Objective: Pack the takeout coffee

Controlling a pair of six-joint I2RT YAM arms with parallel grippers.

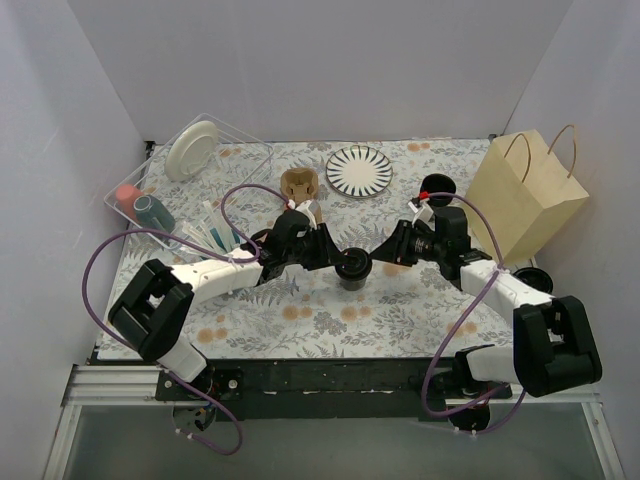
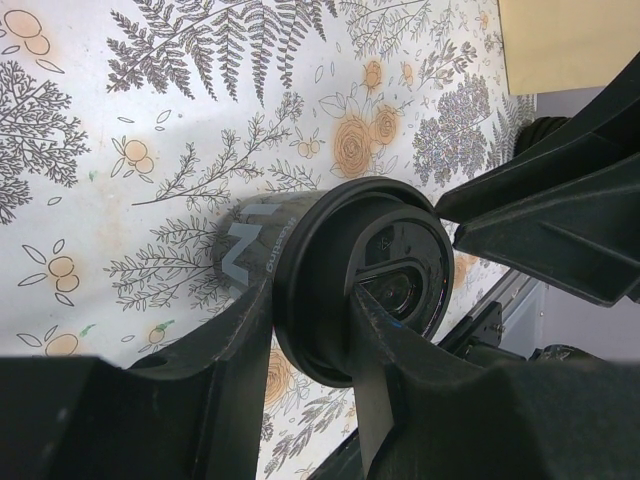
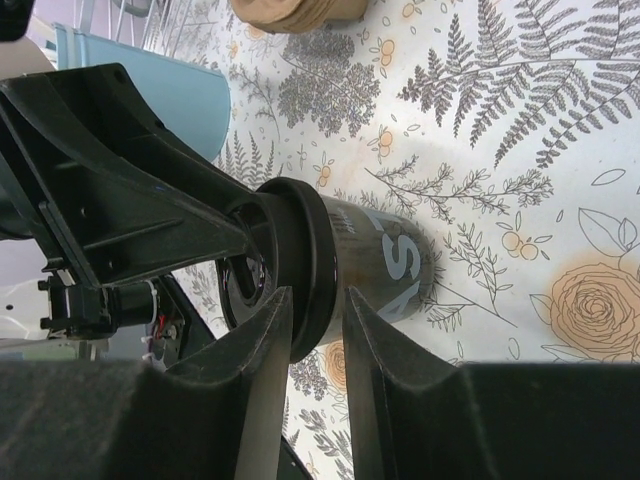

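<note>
Two sets of fingers meet at one coffee cup (image 1: pixel 353 268), which stands upright on the flower-printed counter (image 1: pixel 330 320) about midway between the arms. The cup is dark, with pale lettering down its side and a round black lid (image 2: pixel 380 280) pressed on top.

The left fingers (image 2: pixel 235 350) reach in from the cup's left and are clenched on the near edge of that lid. One lies against the outside of the rim and the other reaches across the lid's top face, over its sunken centre, so the rim sits pinched between them. The gap between them is far narrower than the lid itself.

The right fingers (image 3: pixel 255 370) reach in from the opposite side. Seen from their own wrist, the lid's thick rim shows in the slot between them, one finger on the lid side and the other along the cup's wall just below the rim. They stand slightly apart, and I cannot tell whether they are pinching the rim or only flanking it. The left arm's fingers show beyond, touching the top of the lid.

Behind the cup, well apart from it, sit a brown cardboard cup carrier (image 1: pixel 299 184) and a striped plate (image 1: pixel 359 170). A tan paper bag (image 1: pixel 525 195) stands upright at the back right, handles up. At the back left a wire dish rack holds a white plate (image 1: pixel 190 150) and a light-blue cup (image 1: pixel 152 210).
</note>
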